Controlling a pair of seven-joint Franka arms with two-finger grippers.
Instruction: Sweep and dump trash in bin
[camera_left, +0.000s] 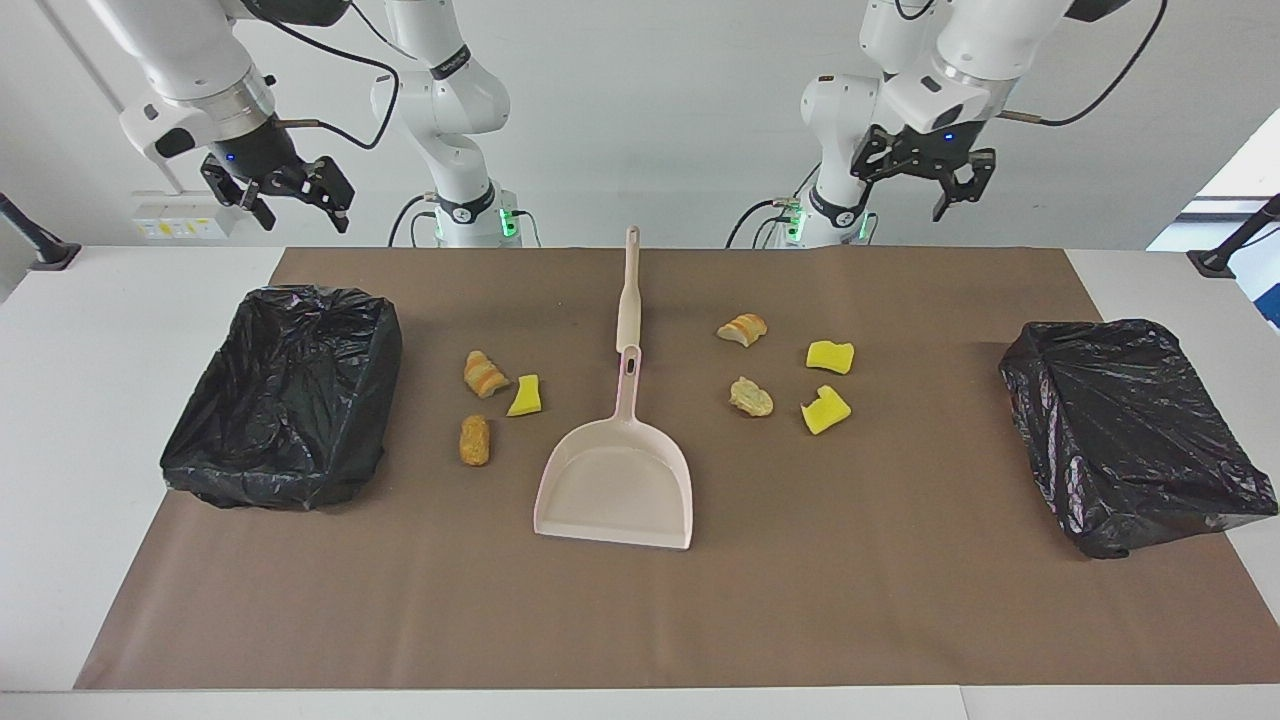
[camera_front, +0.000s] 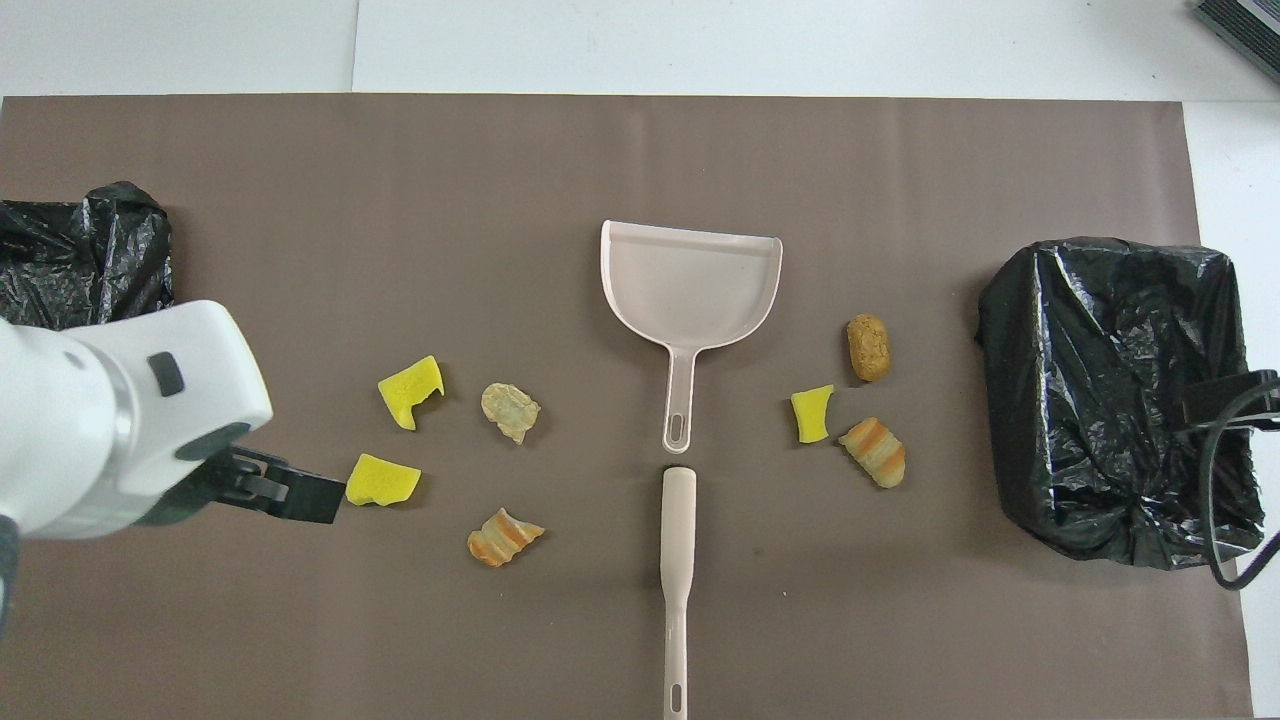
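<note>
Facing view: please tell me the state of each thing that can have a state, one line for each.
left gripper: raised, jaws open, holding nothing
right gripper: raised, jaws open, holding nothing
dustpan: flat on the mat, empty
brush handle: lying on the mat, untouched
trash: seven scraps loose on the mat
two bins: black-lined; no scraps visible inside

My left tool (camera_left: 935, 178) hangs high in the air, fingers spread and pointing down, nothing between them. My right tool (camera_left: 283, 195) is also raised, tilted, its fingers spread wide and bare. Both wrists are bent downward from my upper arms.
</note>
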